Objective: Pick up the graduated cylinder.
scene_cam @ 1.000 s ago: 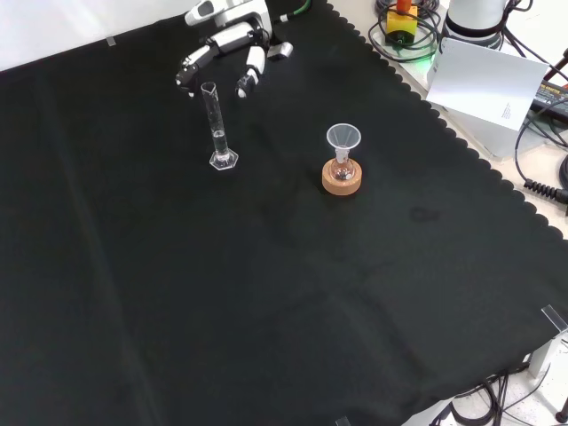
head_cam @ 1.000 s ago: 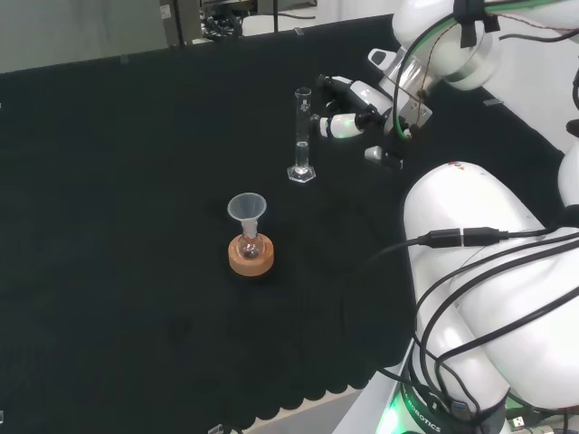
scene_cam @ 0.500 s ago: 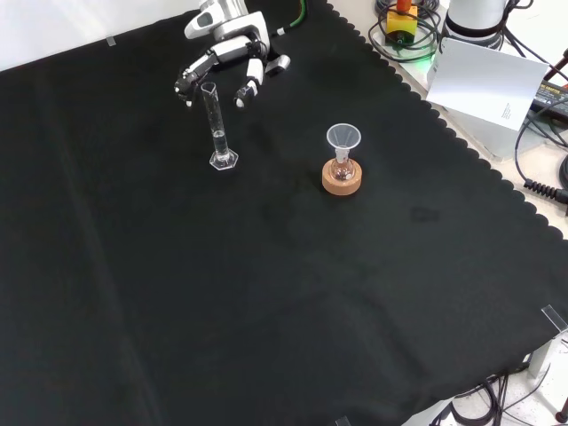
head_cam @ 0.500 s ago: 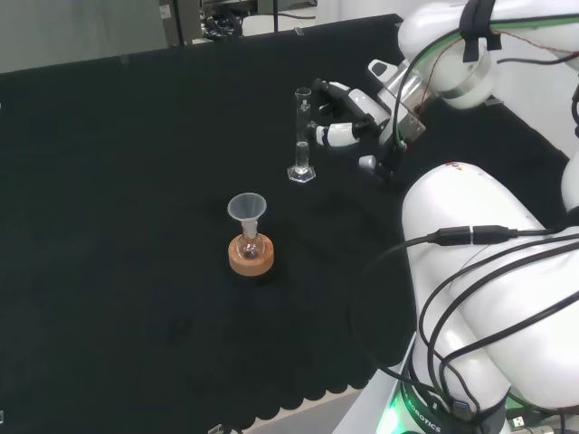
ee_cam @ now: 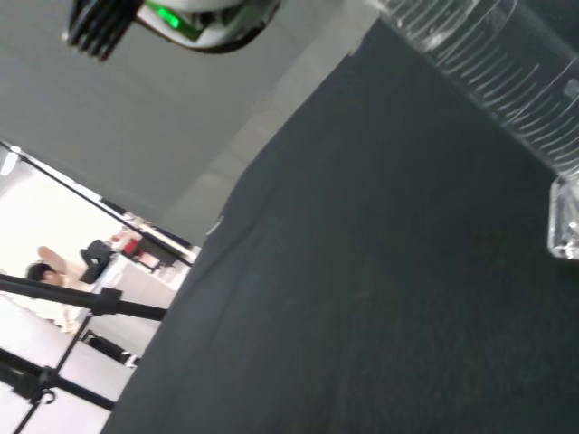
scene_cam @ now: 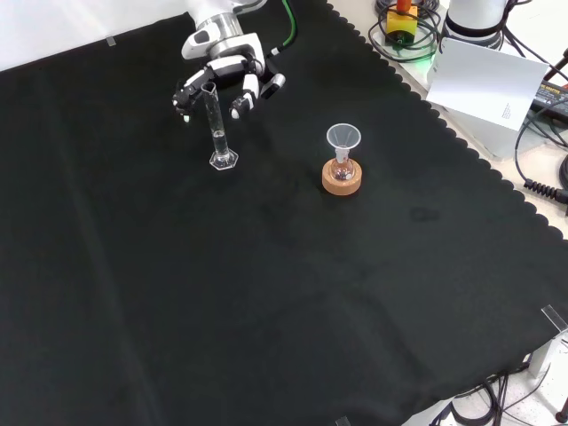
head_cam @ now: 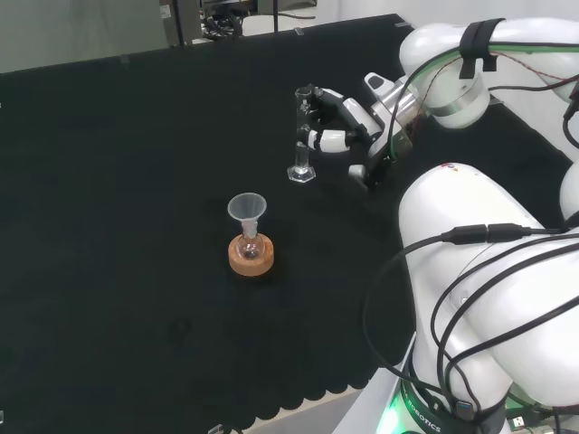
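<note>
One funnel-topped flask (scene_cam: 342, 164) near graduated cylinder (scene_cam: 216, 127); robot hand (scene_cam: 224, 75) fingers spread, ungrasped.

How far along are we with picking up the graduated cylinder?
Approach looks done: the hand is at the graduated cylinder, its fingers spread on either side of the tube's upper part. In hand: closing on it; no curl around the glass is visible yet. Left: grasp and lift, since the base is on the cloth.

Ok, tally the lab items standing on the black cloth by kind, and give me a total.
Graduated cylinder: 1
Funnel: 1
Small flask: 1
Cork ring stand: 1
Total: 4
</note>
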